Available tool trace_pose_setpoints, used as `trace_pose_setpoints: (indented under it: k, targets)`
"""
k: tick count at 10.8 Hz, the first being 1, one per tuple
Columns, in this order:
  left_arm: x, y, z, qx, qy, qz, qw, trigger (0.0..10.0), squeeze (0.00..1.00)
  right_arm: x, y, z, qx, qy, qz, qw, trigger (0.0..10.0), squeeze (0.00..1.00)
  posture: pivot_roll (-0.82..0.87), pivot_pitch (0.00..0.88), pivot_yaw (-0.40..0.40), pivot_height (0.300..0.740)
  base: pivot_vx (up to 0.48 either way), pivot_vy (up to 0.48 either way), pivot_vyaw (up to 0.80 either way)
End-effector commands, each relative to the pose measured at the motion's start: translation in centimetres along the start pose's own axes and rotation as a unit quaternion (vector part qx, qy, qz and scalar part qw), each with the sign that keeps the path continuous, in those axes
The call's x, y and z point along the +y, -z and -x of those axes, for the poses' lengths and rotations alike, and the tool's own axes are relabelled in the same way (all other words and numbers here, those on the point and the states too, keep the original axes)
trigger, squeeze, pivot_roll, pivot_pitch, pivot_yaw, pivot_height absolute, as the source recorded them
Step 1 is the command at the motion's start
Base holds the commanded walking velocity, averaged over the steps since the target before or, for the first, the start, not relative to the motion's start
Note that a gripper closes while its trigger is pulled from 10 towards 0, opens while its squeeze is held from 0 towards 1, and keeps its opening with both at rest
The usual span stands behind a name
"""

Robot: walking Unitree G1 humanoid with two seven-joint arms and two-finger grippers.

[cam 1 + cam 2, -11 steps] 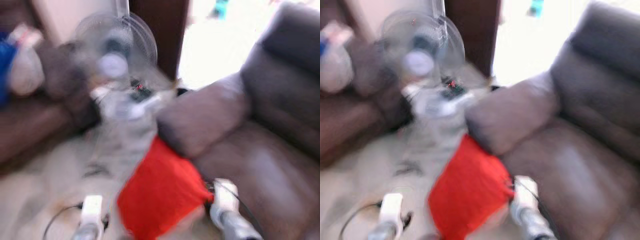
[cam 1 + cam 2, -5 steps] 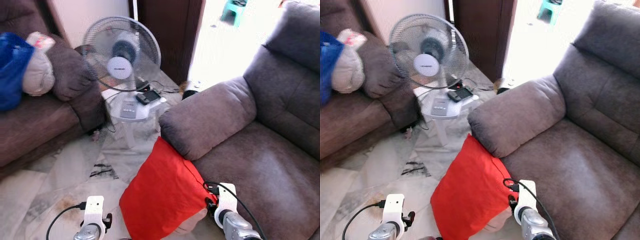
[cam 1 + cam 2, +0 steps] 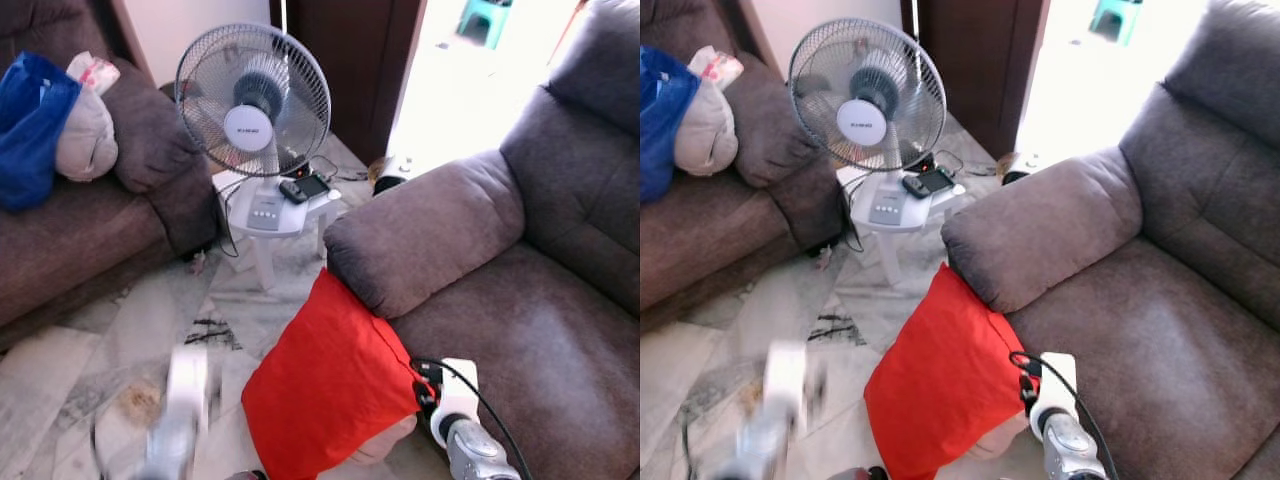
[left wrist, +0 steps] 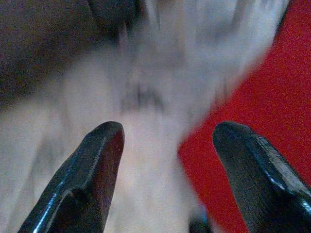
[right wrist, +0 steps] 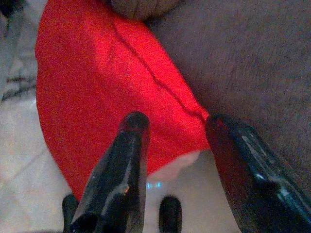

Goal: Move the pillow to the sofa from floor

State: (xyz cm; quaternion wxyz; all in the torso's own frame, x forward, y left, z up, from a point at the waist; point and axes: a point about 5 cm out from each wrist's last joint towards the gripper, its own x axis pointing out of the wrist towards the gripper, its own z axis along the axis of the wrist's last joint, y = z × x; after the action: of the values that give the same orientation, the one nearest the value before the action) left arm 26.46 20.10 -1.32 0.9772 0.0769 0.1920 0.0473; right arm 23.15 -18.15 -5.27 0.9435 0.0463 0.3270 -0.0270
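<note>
Our right gripper point(image 5: 175, 128) sits low beside the sofa front, its fingers spread wide and holding nothing; our left gripper point(image 4: 167, 133) is likewise spread apart and empty.

In the left eye view, we see the red pillow point(image 3: 330, 385) on the marble floor point(image 3: 90, 350), leaning against the front of the brown sofa point(image 3: 530, 330), just under its padded armrest point(image 3: 425, 235). Our right arm point(image 3: 462, 425) comes in at the lower edge, right beside the pillow's right corner. Our left arm point(image 3: 180, 415) is a blur on the pillow's left, over the floor. Behind the pillow a fan point(image 3: 253, 100) stands on a small white table point(image 3: 270, 210). A second sofa point(image 3: 90, 230) at the left carries a blue bag point(image 3: 30, 130).

The right eye view gives the same scene: the pillow point(image 3: 945, 380) propped against the sofa, our right arm point(image 3: 1055, 415) close by its corner.

In the left wrist view, which is blurred, our two black fingers point(image 4: 92, 170) stand well apart with pale floor between them; the red pillow point(image 4: 277, 97) lies beside one finger. We cannot tell whether it touches.

In the right wrist view, our fingers point(image 5: 129, 160) straddle the pillow's lower corner point(image 5: 112, 87), one finger in front of the red cloth, the other in front of the sofa. They are not clamped on it.
</note>
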Motion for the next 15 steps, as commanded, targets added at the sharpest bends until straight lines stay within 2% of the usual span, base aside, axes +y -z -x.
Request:
trace_pose_setpoints:
  k: [1, 2, 3, 4, 5, 6, 7, 9, 12, 15]
  targets:
    - [0.1, -2.0, -0.2, -0.067, -0.011, 0.018, 0.998, 10.0, 0.00, -0.2, -0.2, 0.2, -0.032, 0.011, -0.022, 0.999, 10.0, 0.00, 0.04, 0.098, -0.029, 0.740, 0.000, 0.000, 0.00]
    - [-0.2, -3.6, -0.3, -0.109, -0.009, 0.022, 0.994, 10.0, 0.00, -0.2, -0.5, 0.3, -0.052, 0.009, -0.033, 0.998, 10.0, 0.00, 0.03, 0.095, -0.030, 0.740, 0.000, 0.000, 0.00]
    - [-1.0, -6.1, -0.1, -0.178, 0.009, -0.008, 0.984, 10.0, 0.00, -0.2, -3.0, 0.1, -0.124, 0.000, -0.008, 0.992, 10.0, 0.00, 0.01, 0.084, -0.033, 0.740, 0.000, 0.000, 0.00]
    - [-1.6, -8.1, 0.6, -0.236, 0.018, -0.026, 0.971, 10.0, 0.00, -0.1, -11.3, 0.6, -0.294, -0.014, 0.021, 0.955, 10.0, 0.00, 0.02, 0.060, -0.048, 0.740, 0.000, 0.000, 0.00]
    - [-1.8, -9.0, 0.9, -0.263, 0.019, -0.033, 0.964, 10.0, 0.00, -0.1, -13.1, 1.2, -0.333, -0.017, 0.023, 0.943, 10.0, 0.00, 0.03, 0.047, -0.053, 0.740, 0.000, 0.000, 0.00]
    - [-2.1, -10.7, 1.5, -0.306, 0.026, -0.051, 0.950, 10.0, 0.00, -0.1, -14.5, 1.8, -0.364, -0.024, 0.026, 0.931, 10.0, 0.00, 0.04, 0.031, -0.055, 0.740, 0.000, 0.000, 0.00]
    - [-2.3, -11.9, 1.9, -0.331, 0.033, -0.062, 0.941, 10.0, 0.00, 0.6, -15.2, 2.1, -0.382, -0.035, 0.025, 0.923, 10.0, 0.00, 0.02, 0.012, -0.053, 0.740, 0.000, 0.000, 0.00]
    - [-2.5, -11.8, 2.1, -0.325, 0.031, -0.053, 0.944, 10.0, 0.00, 0.8, -15.2, 2.1, -0.382, -0.033, 0.014, 0.924, 10.0, 0.00, 0.02, 0.000, -0.044, 0.740, 0.000, 0.000, 0.00]
    - [-2.2, -12.6, 1.8, -0.324, 0.019, -0.042, 0.945, 10.0, 0.00, 1.2, -14.4, 2.2, -0.353, -0.025, 0.033, 0.935, 10.0, 0.00, 0.03, 0.000, -0.040, 0.740, 0.000, 0.000, 0.00]
    - [-1.7, -12.8, 1.8, -0.321, 0.011, -0.041, 0.946, 10.0, 0.00, 1.5, -15.2, 2.4, -0.369, -0.044, 0.027, 0.928, 10.0, 0.00, 0.03, 0.024, -0.046, 0.740, 0.000, 0.000, 0.00]
